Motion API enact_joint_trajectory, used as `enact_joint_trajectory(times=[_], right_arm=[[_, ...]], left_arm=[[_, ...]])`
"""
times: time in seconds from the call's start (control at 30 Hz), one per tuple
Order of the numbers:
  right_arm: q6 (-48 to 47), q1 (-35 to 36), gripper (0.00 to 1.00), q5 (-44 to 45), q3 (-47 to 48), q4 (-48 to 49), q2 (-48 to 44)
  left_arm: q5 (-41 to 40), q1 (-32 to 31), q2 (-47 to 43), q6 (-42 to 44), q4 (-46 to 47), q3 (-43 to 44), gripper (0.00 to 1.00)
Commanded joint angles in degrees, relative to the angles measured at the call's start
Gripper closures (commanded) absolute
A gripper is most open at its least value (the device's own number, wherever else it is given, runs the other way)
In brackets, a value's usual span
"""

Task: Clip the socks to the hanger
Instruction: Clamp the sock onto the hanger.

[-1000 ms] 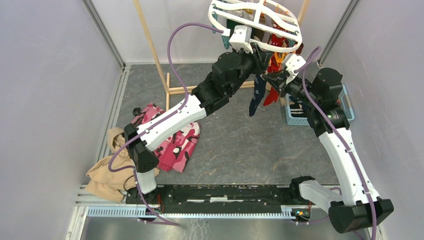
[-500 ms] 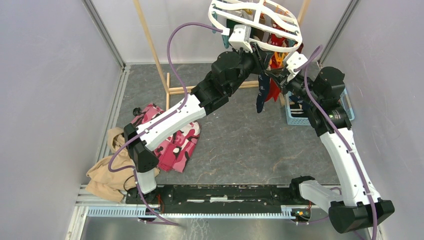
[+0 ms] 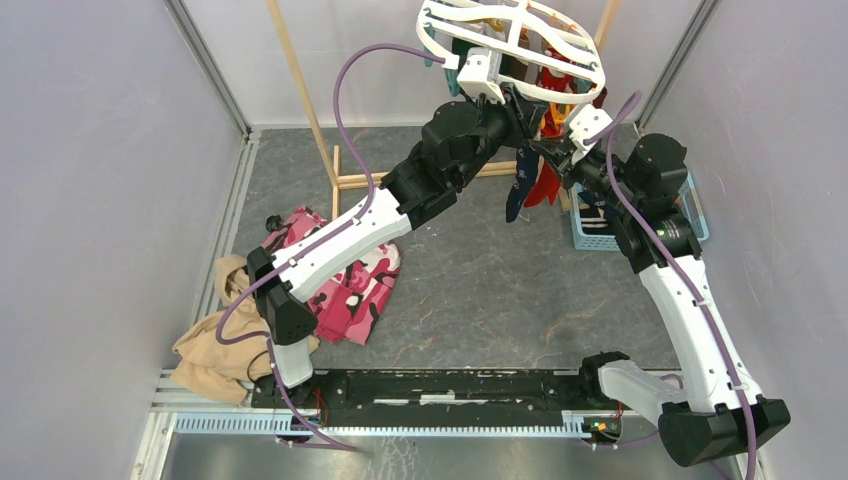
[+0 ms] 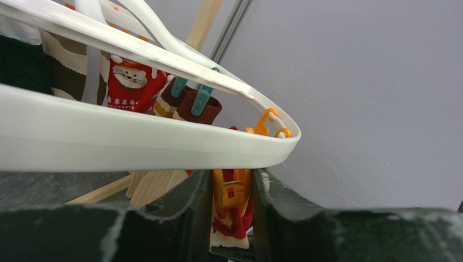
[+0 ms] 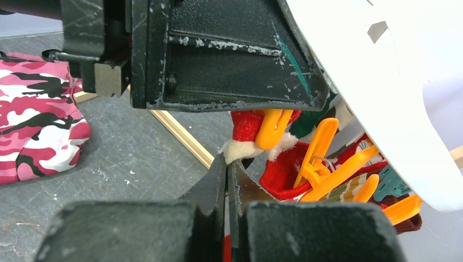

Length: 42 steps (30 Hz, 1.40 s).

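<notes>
Tan cloth [image 3: 210, 350]: lay heaped far back from both grippers, by the left arm's base, where it had been a second before.
Pink camouflage cloth [image 3: 350, 285]: lay spread on the floor well below and behind the left gripper [image 4: 232, 180]; it had not moved.
Right gripper [image 5: 226, 164]: jaws were pressed together with a strip of the red sock [image 5: 245, 123] between them, tips at its white cuff. It had climbed a little and drawn in closer to the left gripper since the earlier look.
Navy sock [image 3: 514, 190]: dangled just under the right gripper, higher than a second before. I could not tell what held it.
Left gripper: fingers were clamped on the orange clip [image 4: 232, 194], one on each side, just under the hanger's rim. It had edged up only slightly.
Orange clip: sat between the left fingers, directly above the right gripper's tips, against the red sock's cuff.
Hanger [image 4: 109, 142]: hung right over both grippers, as before. Beyond the left gripper, a cat-faced red sock [image 4: 131, 82] and a maroon sock [image 4: 194, 106] hung from it.
Blue basket [image 3: 590, 230]: stood below the right gripper, beside that arm.
</notes>
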Motion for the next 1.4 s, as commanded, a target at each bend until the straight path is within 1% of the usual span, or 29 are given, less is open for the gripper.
enact_joint_trajectory(times=[0.0, 0.13, 0.5, 0.57, 0.63, 0.7, 0.8, 0.93, 1.07, 1.1, 1.13, 1.2, 1.3, 1.37], right_arm=[[-0.02, 0.19, 1.00, 1.21, 1.22, 1.28, -0.35], [0.06, 0.27, 1.00, 1.48, 1.16, 1.30, -0.53], [0.26, 0.23, 0.99, 1.51, 0.66, 1.41, -0.94], [0.20, 0.20, 0.94, 1.44, 0.40, 1.23, -1.08], [0.06, 0.16, 0.83, 1.38, -0.27, 0.93, -1.57], [-0.09, 0.05, 0.76, 1.08, -0.75, 0.75, -1.91], [-0.19, -0.51, 0.67, -0.07, -1.42, 0.19, -2.37], [-1.11, -2.56, 0.55, -3.31, -2.77, -1.02, -3.87], [-3.33, -5.83, 0.38, -8.34, -4.03, -3.40, -5.67], [-4.41, -6.67, 0.34, -9.21, -4.28, -4.51, -6.03], [-5.53, -7.05, 0.32, -10.09, -4.50, -5.63, -6.44], [-8.72, -8.14, 0.27, -11.99, -4.96, -8.49, -7.12], [-12.63, -9.88, 0.22, -14.82, -6.31, -12.53, -7.98], [-13.85, -11.16, 0.20, -15.95, -7.80, -13.65, -8.65]], left_arm=[[-0.08, 0.45, -0.25, -1.89, 0.10, 2.09, 0.61], [-0.08, 0.43, -0.82, -1.90, -0.02, 1.63, 0.48], [0.16, 0.42, -3.97, -1.73, 0.45, -1.35, 0.21], [0.31, 0.40, -4.66, -1.66, 0.43, -2.07, 0.17], [0.46, 0.41, -6.61, -1.35, 0.88, -4.97, 0.13], [0.98, 0.44, -8.31, -1.25, 1.43, -7.44, 0.12], [3.17, 0.44, -10.94, -1.29, 2.05, -11.03, 0.12], [9.62, 0.37, -15.88, 0.06, 3.67, -16.88, 0.12], [17.84, 0.38, -21.94, 3.37, 6.81, -25.10, 0.09], [19.70, 0.43, -23.71, 4.28, 7.42, -28.25, 0.08], [20.98, 0.41, -25.41, 4.98, 8.05, -29.72, 0.07], [23.19, 0.38, -28.82, 6.66, 9.00, -35.50, 0.06], [25.73, 0.43, -34.06, 8.60, 9.20, -43.34, 0.05], [26.13, 0.45, -38.03, 10.29, 8.83, -48.87, 0.03]])
